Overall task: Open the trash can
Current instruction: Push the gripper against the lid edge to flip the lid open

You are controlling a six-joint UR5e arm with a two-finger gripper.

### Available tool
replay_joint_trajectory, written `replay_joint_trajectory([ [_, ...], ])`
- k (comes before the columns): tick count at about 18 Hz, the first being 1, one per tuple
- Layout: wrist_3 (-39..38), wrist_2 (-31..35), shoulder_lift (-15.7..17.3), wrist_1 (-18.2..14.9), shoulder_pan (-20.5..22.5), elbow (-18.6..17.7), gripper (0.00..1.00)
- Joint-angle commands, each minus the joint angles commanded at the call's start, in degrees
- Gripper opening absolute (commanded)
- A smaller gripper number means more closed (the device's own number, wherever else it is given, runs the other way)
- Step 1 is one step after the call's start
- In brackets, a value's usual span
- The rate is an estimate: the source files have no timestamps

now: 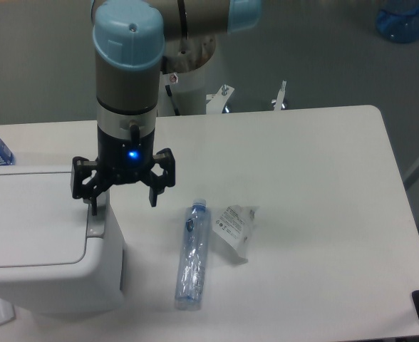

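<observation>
White plastic trash can (pixel 38 242) at the near left of the tabletop (pixel 316 178), lid flat and shut, grey latch strip (pixel 96 222) on its right edge. Black hand (pixel 122 201) poised right over that edge, fingers apart, left finger (pixel 92 203) at the strip and right finger (pixel 153 195) out over bare tabletop, probably placed to catch and lift the lid. Clear bottle (pixel 192 256) and crumpled wrapper (pixel 236 229) lying just right of the can, clear of the hinge swing.

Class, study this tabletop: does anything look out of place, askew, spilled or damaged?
Two things stand out. A clear plastic bottle lies on its side on the table, not upright, and a crumpled clear wrapper lies just right of it. The trash can looks intact, lid down. Nothing appears spilled.
</observation>
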Motion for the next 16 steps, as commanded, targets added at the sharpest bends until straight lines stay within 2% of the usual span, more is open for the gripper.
replay_joint_trajectory([
  [10, 0.00, -0.09, -0.09, 0.18, 0.97, -0.09, 1.00],
  [15, -0.26, -1.84, 1.14, 0.18, 2.63, 1.22, 1.00],
  [16, -0.26, -2.11, 2.71, 0.18, 3.77, 2.01, 1.00],
])
